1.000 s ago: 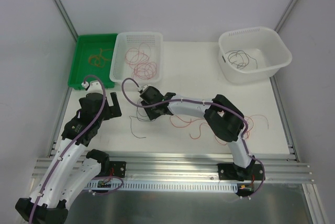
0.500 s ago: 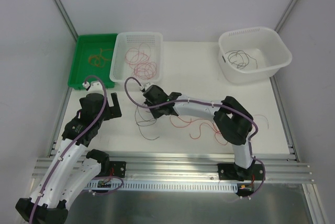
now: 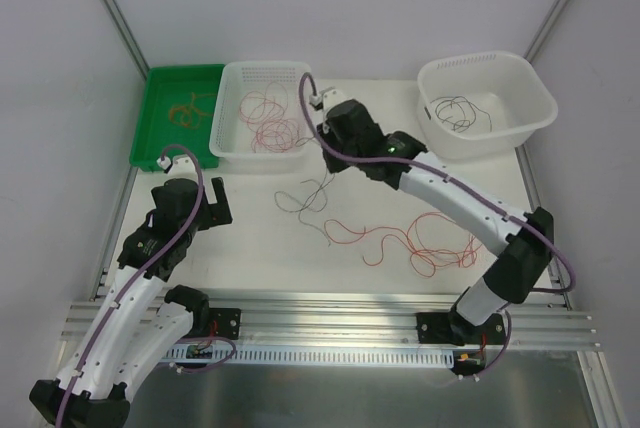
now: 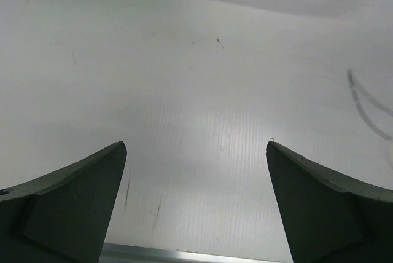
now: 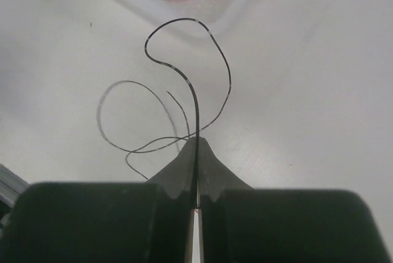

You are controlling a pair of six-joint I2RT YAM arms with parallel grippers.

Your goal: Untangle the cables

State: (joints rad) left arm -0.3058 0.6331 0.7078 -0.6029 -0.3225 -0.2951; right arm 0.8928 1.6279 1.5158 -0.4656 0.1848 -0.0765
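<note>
My right gripper point(image 3: 328, 156) hangs over the table in front of the white basket, shut on one thin black cable point(image 3: 305, 195) that dangles in loose loops below it. In the right wrist view the black cable point(image 5: 195, 106) runs straight up out of the closed jaws point(image 5: 196, 143) and curls over. Several red cables point(image 3: 400, 240) lie spread across the middle of the table. My left gripper point(image 3: 214, 204) hangs well above the table at the left, open, with nothing between its fingers point(image 4: 196, 146).
A green tray point(image 3: 160, 83) at the back left holds orange-tan cables point(image 3: 190, 108). Beside it the white basket point(image 3: 300, 73) holds red cables point(image 3: 272, 120). The white tub point(image 3: 530, 98) at the back right holds black cables point(image 3: 460, 113).
My right gripper shut on the black cable and swung up and right from the table's left middle toward the basket, lifting it away from the red cables. The left arm stayed still.
</note>
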